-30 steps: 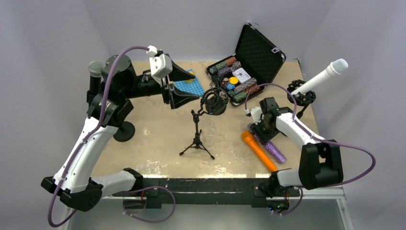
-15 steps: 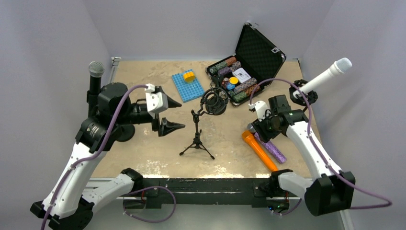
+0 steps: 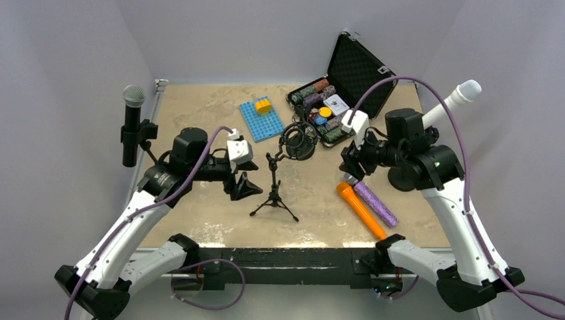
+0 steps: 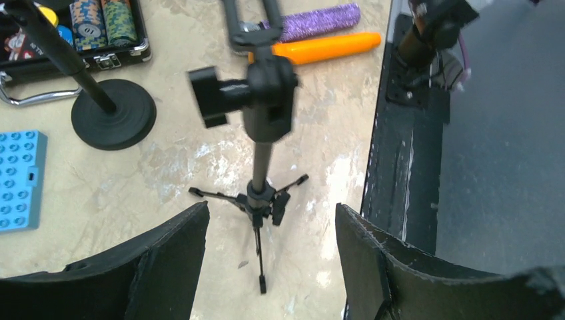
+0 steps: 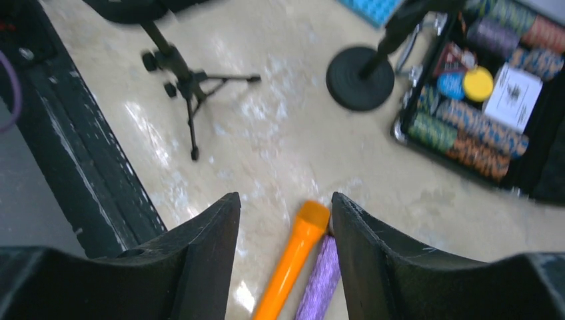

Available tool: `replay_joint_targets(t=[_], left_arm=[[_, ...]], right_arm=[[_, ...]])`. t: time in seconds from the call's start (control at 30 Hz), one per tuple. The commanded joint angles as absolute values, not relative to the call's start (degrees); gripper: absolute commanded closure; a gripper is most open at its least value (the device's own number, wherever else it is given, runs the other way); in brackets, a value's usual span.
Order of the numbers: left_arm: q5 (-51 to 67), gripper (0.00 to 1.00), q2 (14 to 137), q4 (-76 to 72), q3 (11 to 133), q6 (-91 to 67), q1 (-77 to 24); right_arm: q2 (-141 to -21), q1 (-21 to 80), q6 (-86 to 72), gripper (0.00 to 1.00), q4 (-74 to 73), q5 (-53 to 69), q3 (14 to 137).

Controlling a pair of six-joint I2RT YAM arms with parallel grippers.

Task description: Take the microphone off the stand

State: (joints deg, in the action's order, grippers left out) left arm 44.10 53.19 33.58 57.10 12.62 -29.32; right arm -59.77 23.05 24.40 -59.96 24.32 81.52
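Mostly it is the stands that go missing: from above, the left arm [image 3: 133,220] covers the foot of the pole under the black mic [image 3: 132,110], so only its clip [image 3: 143,129] shows, and the right arm [image 3: 460,200] hides the lower half of the white mic [image 3: 456,100] and the pole of its stand. Neither wrist view shows either mic, and the right view is smeared with blur. The black mic stands upright at the left edge of the table [image 3: 200,107], long axis vertical, grey grille on top, held in the clip about halfway down. The white mic is at the right edge, tilted, its long axis slanting with the head up and out toward the far right corner. The left hand [image 4: 270,220] hangs just left of the tripod [image 4: 260,167] in the middle of the table, well apart from the black mic, fingers spread and gripping nothing. Its camera also catches a round base [image 4: 113,120] whose pole runs out of frame. The right hand [image 5: 285,200] hovers over the orange mic [image 5: 293,260] and purple mic [image 5: 320,280], which lie side by side on the table with their handle ends cut off. Its fingers are likewise apart, empty and touching neither. Beyond it the case [image 3: 360,70] stands open.
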Motion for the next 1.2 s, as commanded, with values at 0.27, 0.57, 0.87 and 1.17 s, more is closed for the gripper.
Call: replay_joint_targets(t=[0.27, 0.57, 0.87, 1.17], left_arm=[[44.39, 0.28, 57.67, 7.53, 49.13, 2.01, -30.36], [41.46, 0.3, 58.43, 3.43, 46.52, 0.53, -30.82], [31.4, 0.3, 56.98, 5.45, 47.64, -1.21, -30.67], [26.28, 0.31, 58.24, 11.24, 52.84, 7.13, -30.37]], right_arm=[[-70.44, 26.23, 10.66, 0.37, -37.58, 46.59, 96.76], [-86.09, 32.48, -1.79, 0.49, -27.22, 27.53, 105.46], [-89.15, 32.75, -0.88, 0.54, -32.74, 26.09, 105.56], [-82.34, 32.82, -1.56, 0.54, -38.36, 24.69, 99.99]])
